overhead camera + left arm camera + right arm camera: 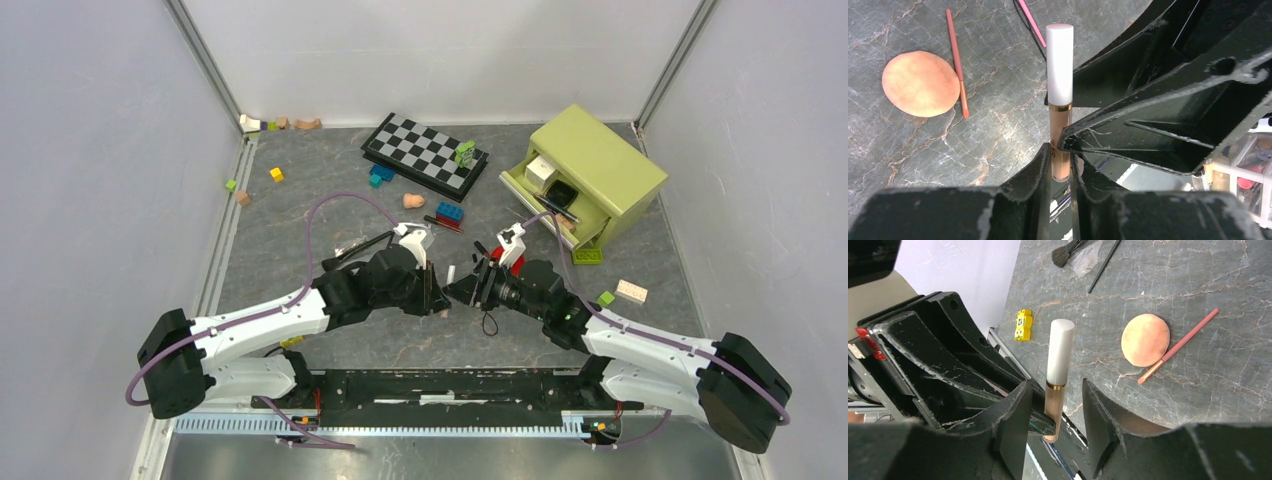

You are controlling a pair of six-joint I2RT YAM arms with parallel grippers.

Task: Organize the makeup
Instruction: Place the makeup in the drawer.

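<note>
1. The left hand (1060,162) is clenched on the lower end of a slim tan tube (1059,127), holding it clear of the grey, marble-veined worktop (998,140).
2. The tube has a smooth white cylindrical cap (1059,60), a thin gold band at the joint, and a translucent tan body with small lettering (too small to read).
3. The right hand (1055,395) is released. Its two scuffed matte black fingers (1015,425) flank the tube, with a gap showing on each side.
4. A round, soft-looking peach puff (920,83) lies flat on the worktop, with a thin reddish-brown pencil (957,65) just beside its rim.
5. A dark brush (1063,255) with a fluffy head lies farther off, and a yellow studded brick (1023,325) lies near the worktop's edge.
</note>
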